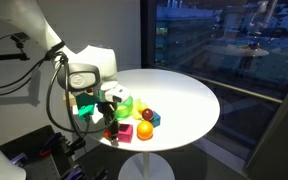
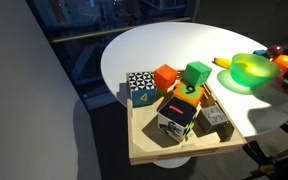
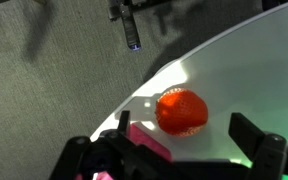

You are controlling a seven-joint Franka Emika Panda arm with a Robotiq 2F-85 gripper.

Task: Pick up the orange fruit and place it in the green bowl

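Note:
The orange fruit (image 3: 181, 112) is small, round and reddish-orange. It lies on the white table near the rim, right beside a pink cube (image 3: 144, 141). In the wrist view my gripper (image 3: 184, 138) is open, hovering over the fruit with a dark finger on each side and nothing held. In an exterior view the gripper (image 1: 111, 113) hangs just above the fruit (image 1: 111, 133) at the table's near edge. The green bowl (image 1: 121, 101) sits close behind the gripper and also shows in an exterior view (image 2: 249, 72).
A larger bright orange fruit (image 1: 145, 130), a dark red fruit (image 1: 149, 116) and a yellow toy (image 1: 140, 109) lie near the bowl. A wooden tray (image 2: 144, 150) of toy blocks stands at the table's edge. The floor drops away past the table rim (image 3: 134, 100).

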